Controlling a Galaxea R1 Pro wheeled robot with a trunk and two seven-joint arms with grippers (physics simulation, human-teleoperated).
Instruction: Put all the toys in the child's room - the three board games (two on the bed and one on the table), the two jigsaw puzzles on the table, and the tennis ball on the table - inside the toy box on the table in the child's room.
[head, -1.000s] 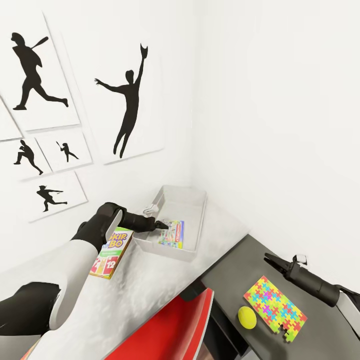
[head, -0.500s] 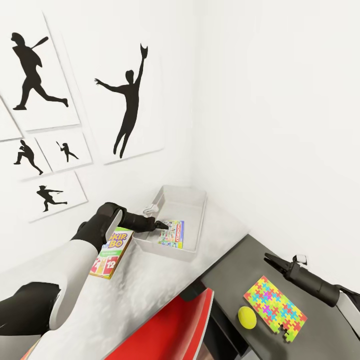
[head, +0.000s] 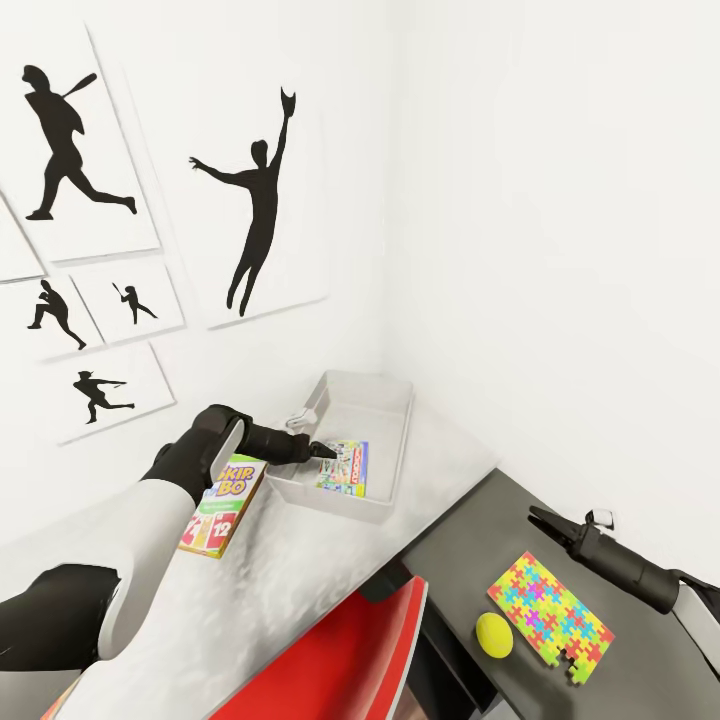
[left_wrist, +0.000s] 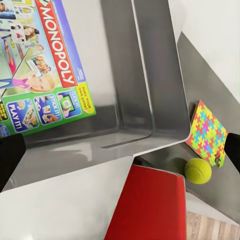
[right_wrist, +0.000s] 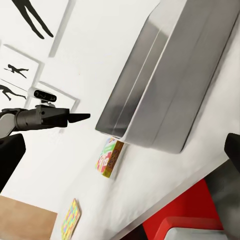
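Table (head: 300, 590): white top, carrying bin and one game box; nothing on it has shifted over the last second, and the head view is unchanged, so no toy is mid-transfer. Cabinet (head: 650, 680): lower, dark grey, beside the table, carrying one puzzle and the ball. Chair (head: 340, 660): red, tucked at the table's near edge. Toy box (head: 395, 440): light grey bin in the wall corner; contains one board game (left_wrist: 42, 65), lying flat, lettered "MONOPOLY" with a "PLAY IT!" panel, judged already delivered. Left arm: stationary over the second; left gripper (head: 322, 451) hangs above the bin's near rim, over the Monopoly box, jaws spread wide and holding nothing in the wrist view. Right gripper (head: 540, 520): poised above the cabinet near the puzzle, empty; jaw spacing cannot be told. Skip-Bo box (head: 222, 505): green, yellow and red, readable as "KIP BO" with "12", flat on the table just beside the bin, not yet binned. Puzzle (head: 550, 615): multicoloured slab on the cabinet. Tennis ball (head: 493, 635): yellow-green, just beside the puzzle. Both remain outstanding.
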